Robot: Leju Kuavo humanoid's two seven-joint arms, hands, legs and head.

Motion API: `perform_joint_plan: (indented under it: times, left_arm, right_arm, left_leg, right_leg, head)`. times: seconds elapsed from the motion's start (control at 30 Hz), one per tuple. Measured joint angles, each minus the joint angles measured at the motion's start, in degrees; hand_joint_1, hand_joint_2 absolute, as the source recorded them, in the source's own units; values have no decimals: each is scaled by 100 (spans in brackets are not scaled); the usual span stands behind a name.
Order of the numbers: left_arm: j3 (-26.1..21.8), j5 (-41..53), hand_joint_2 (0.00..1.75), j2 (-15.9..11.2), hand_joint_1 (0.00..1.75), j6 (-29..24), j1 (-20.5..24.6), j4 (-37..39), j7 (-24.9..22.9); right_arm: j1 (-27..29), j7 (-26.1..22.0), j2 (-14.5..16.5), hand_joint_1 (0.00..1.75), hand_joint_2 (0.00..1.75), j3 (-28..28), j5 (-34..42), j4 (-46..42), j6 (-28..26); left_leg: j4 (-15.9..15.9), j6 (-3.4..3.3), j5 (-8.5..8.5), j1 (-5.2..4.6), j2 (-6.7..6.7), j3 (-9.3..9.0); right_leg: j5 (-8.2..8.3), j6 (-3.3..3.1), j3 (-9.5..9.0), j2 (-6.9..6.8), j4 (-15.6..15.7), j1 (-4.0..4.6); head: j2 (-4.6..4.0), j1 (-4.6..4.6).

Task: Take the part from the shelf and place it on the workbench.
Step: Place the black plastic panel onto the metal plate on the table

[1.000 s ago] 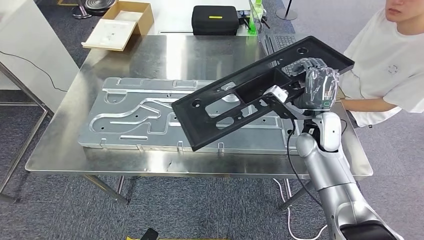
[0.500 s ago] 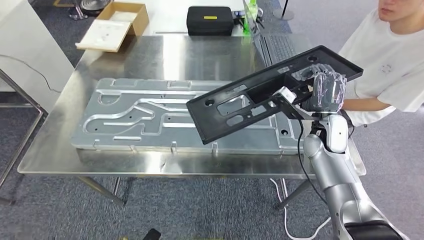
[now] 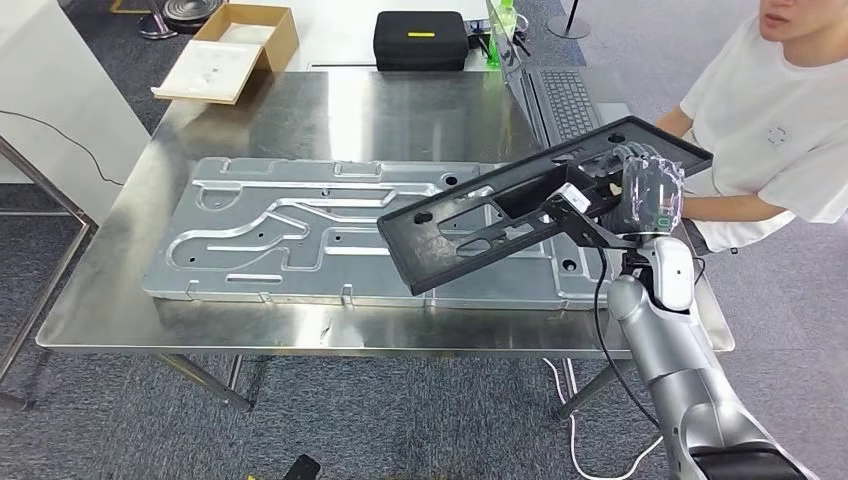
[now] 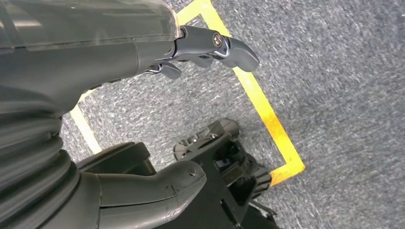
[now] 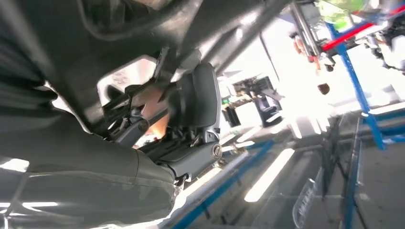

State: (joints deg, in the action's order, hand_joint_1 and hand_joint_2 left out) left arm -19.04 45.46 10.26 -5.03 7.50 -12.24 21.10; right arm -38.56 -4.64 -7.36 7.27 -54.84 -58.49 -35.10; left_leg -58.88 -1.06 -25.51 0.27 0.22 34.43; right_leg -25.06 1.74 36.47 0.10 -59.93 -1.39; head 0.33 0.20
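The part is a long black plastic panel (image 3: 470, 225) with several cut-outs. My right hand (image 3: 648, 190) grips it near its far right end and holds it tilted above the right side of the steel workbench (image 3: 290, 112). Its lower left corner hangs just over a large embossed aluminium plate (image 3: 300, 240) lying on the bench. From the right wrist camera, the dark underside of the panel (image 5: 119, 47) fills the space above my right hand's fingers (image 5: 196, 102), which clamp onto it. My left hand (image 4: 143, 95) hangs over grey carpet, fingers apart, holding nothing.
A person in a white shirt (image 3: 770, 120) sits at the bench's right end, an arm resting close to my right hand. A laptop (image 3: 555, 90), a black case (image 3: 420, 40) and a cardboard box (image 3: 235, 45) stand along the far side. Yellow floor tape (image 4: 260, 100) runs below my left hand.
The camera shifted slightly between the earliest frame and the later ones. My right hand has lowered the black panel, flattening its tilt, so it hangs closer to the aluminium plate.
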Motion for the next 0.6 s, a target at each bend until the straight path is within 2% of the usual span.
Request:
perform_joint_plan:
  times: [0.07,0.13,0.23,0.27,0.3,0.33,0.37,0.4,0.47,0.53,0.6]
  left_arm:
    - [0,9,175,-1,0,-8,-1,0,1]
    - [0,-5,175,-1,0,-2,3,0,10]
    - [-5,-31,175,0,0,7,-6,0,15]
    - [-8,-32,131,0,0,4,-13,0,12]
    - [-9,-33,87,-1,0,1,-18,0,10]
    - [-11,-33,44,-1,0,-1,-19,0,8]
    - [-12,-33,0,-1,0,-3,-16,0,8]
    - [-14,-32,0,-3,0,-7,-8,0,8]
    - [-22,-32,0,-6,0,-14,6,0,11]
    - [-34,-31,0,-9,0,-17,6,0,15]
    - [-44,-27,0,-12,0,-19,0,0,16]
  right_arm:
    - [9,0,-3,0,175,-7,4,8,-3]
    - [4,-1,-5,0,175,-13,4,9,-5]
    - [9,1,-5,0,175,-23,8,13,-5]
    - [20,3,-5,0,175,-26,11,18,-4]
    - [30,8,-5,0,175,-31,17,23,-3]
    - [38,16,-6,0,175,-36,23,28,-2]
    - [43,25,-7,0,175,-40,29,32,-1]
    - [43,33,-8,0,175,-46,36,35,2]
    - [37,48,-21,0,175,-68,57,54,16]
    - [34,73,-42,0,175,-99,106,93,43]
    - [28,96,-61,0,175,-129,173,142,84]
  left_leg:
    - [-17,54,-29,20,1,3]
    - [-288,97,-216,40,0,117]
    - [-1354,99,-703,41,0,626]
    - [-1603,88,-756,39,0,756]
    - [-1638,67,-695,35,-1,786]
    - [-1458,36,-537,27,-2,712]
    - [-1098,-6,-316,11,-4,549]
    - [-713,-52,-144,-11,-6,368]
    - [-180,-105,14,-53,-7,129]
    - [-67,-117,8,-77,-10,94]
    - [10,-153,57,-55,-6,56]
  right_leg:
    - [7,-85,5,7,6,3]
    - [11,-171,-13,6,24,7]
    - [-3,-245,-25,2,24,53]
    - [-8,-255,-27,6,21,73]
    - [-13,-263,-32,13,15,91]
    - [-19,-269,-38,22,7,104]
    - [-28,-272,-45,30,-2,113]
    - [-38,-269,-49,36,-11,122]
    - [-45,-236,-34,36,-22,126]
    - [-27,-182,-21,30,-7,113]
    - [-58,-123,-13,23,-33,98]
  head:
    - [0,-2]
    - [0,-3]
    - [0,-2]
    - [0,-2]
    - [0,-2]
    - [0,-2]
    - [0,-2]
    - [0,-2]
    - [0,-2]
    - [0,-2]
    - [0,-1]
